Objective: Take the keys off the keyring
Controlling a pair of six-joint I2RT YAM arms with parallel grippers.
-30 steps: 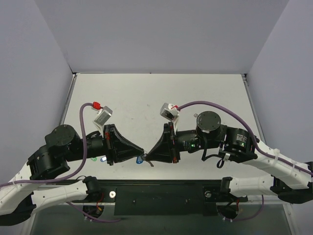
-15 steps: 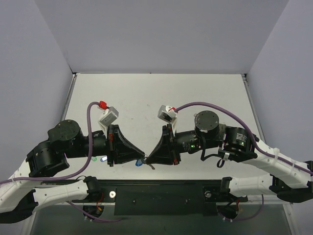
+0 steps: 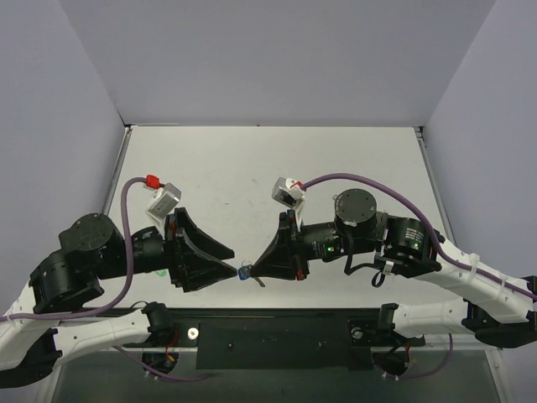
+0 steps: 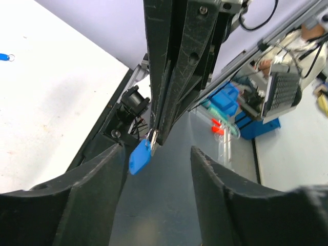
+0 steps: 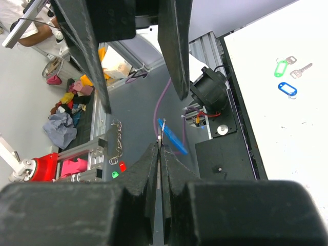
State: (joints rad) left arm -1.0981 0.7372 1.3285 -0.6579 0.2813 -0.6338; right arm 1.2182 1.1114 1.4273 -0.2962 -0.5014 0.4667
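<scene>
My right gripper (image 3: 252, 271) is shut on a key (image 5: 160, 134), a thin silver sliver seen edge-on between its fingertips. A blue key (image 3: 244, 272) tag hangs from the ring, free of my left gripper. In the left wrist view the blue tag (image 4: 139, 156) dangles below the right gripper's tip, just inside the left-hand finger (image 4: 97, 195). My left gripper (image 3: 228, 259) is open, its fingers spread on either side of the tag without touching it. The blue tag (image 5: 171, 136) also shows just past the right gripper (image 5: 159, 147).
On the white table lie a green key (image 5: 280, 67) tag, a bare silver key (image 5: 301, 70) and a blue key tag (image 5: 287, 89). The blue tag (image 4: 4, 57) shows again at the far left of the left wrist view. The table's near edge and black base plate (image 3: 277, 336) lie below the grippers.
The left gripper has opened, let go of the blue key tag and drawn back to the left. The right gripper stays shut and has hardly moved.
</scene>
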